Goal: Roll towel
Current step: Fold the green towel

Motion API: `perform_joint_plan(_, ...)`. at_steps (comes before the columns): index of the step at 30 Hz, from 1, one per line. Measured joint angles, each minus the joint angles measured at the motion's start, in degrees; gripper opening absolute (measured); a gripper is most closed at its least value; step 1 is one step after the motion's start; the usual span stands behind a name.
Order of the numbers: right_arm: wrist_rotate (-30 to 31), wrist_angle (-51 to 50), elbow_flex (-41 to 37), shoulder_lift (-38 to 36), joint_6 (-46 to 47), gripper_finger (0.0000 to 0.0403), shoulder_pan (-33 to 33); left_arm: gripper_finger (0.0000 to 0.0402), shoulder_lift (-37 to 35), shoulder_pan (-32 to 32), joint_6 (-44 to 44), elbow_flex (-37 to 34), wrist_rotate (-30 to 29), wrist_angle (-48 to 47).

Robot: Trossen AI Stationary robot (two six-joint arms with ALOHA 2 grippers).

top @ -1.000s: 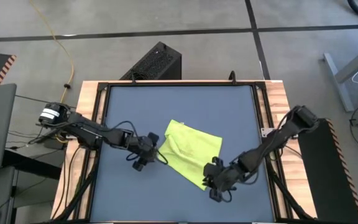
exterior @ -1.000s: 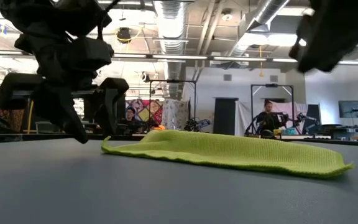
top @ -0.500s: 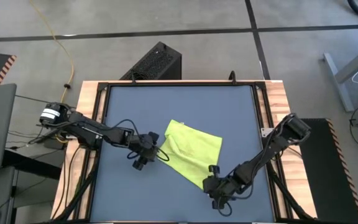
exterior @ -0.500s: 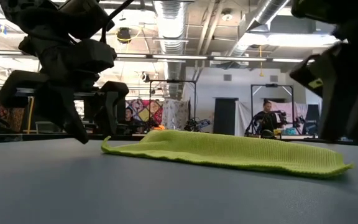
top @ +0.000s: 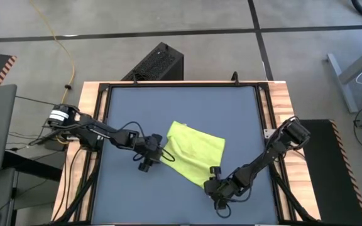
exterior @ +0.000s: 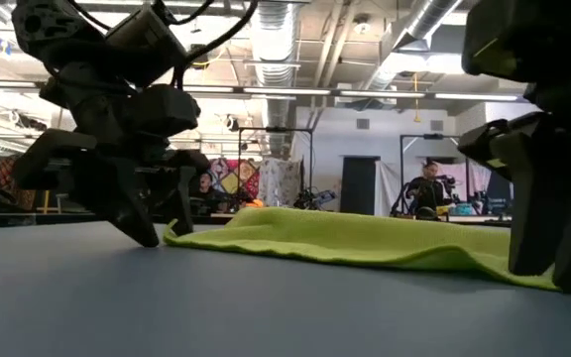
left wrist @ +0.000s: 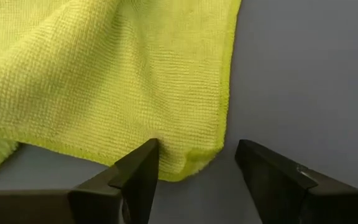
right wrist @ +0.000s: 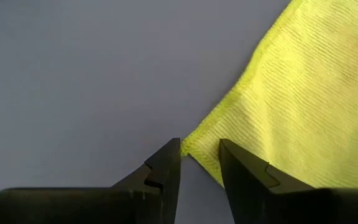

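Note:
The lime yellow-green towel [top: 193, 152] lies as a rumpled flat sheet on the dark mat [top: 181, 107], with one corner toward each arm. At its left corner [left wrist: 194, 163] my left gripper [left wrist: 194, 168] stands open and slants down. One finger [left wrist: 143, 168] is over the towel's edge and the other [left wrist: 263, 168] is on bare mat beside it. My right gripper [right wrist: 199, 163] is open at the near right corner [right wrist: 188, 148]. The corner's tip lies in the narrow gap between its fingers. In the low view both grippers [exterior: 162, 230] [exterior: 551, 273] reach down to the table top. My left gripper has one fingertip [left wrist: 148, 155] over the towel's edge next to the left corner, coming slanting from above and from the table's left; I cannot tell whether it touches the cloth. My right gripper straddles the corner's tip [right wrist: 191, 155], and I cannot tell whether a finger touches it.
The mat sits in a black frame on a wooden table [top: 88, 125]. A black box [top: 159, 63] stands on the floor beyond the far edge. Bare mat surrounds the towel on all sides. Beyond the table, a person [exterior: 429, 190] is in the room.
My right gripper has come down to the table at the towel's near right corner and rolled as it sank. My left gripper has sunk a little at the left corner. The towel lies as before.

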Motion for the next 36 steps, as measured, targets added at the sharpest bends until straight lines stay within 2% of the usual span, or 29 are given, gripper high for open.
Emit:
perform_joint_plan(4, -0.6, -0.2, 0.0, 0.0, 1.1, 0.0138, 0.4, 0.0157, 0.5, 0.0, -2.8, 0.0, 0.4, 0.1)
perform_joint_plan(11, -1.3, -0.4, 0.0, 0.0, 1.2, 0.0138, 0.6, 0.0029, 0.6, -0.1, -2.8, 0.1, 0.5, 0.1)
perform_joint_plan(13, -1.8, -0.8, 0.0, 0.0, 1.2, 0.0137, 0.7, 0.0009, 0.6, -0.1, -3.3, 0.1, 1.1, 0.1)
perform_joint_plan(16, -2.0, -1.6, 0.0, 0.1, 1.6, 0.0113, 0.7, 0.0005, 0.6, 0.0, -4.8, 0.1, 2.5, 0.0)
perform_joint_plan(21, -4.3, -2.7, -0.1, -1.1, 2.9, 0.002, 0.4, 0.0001, -2.7, 0.0, -9.4, -0.1, 8.4, -1.6)
perform_joint_plan(24, -6.5, -4.1, -0.4, -3.6, 2.5, 0.0017, 0.2, 0.0, -6.6, 0.3, -13.0, -0.2, 10.9, -4.1)
perform_joint_plan(30, -6.9, -6.4, -0.3, -12.7, 0.8, 0.0009, -2.9, 0.0, -14.6, 0.7, -24.8, -0.1, 10.9, -5.7)
perform_joint_plan(36, -6.8, -12.7, -0.2, -23.0, 2.6, 0.0009, -7.7, 0.0, -19.9, 2.5, -33.2, 3.3, 7.5, -9.9)
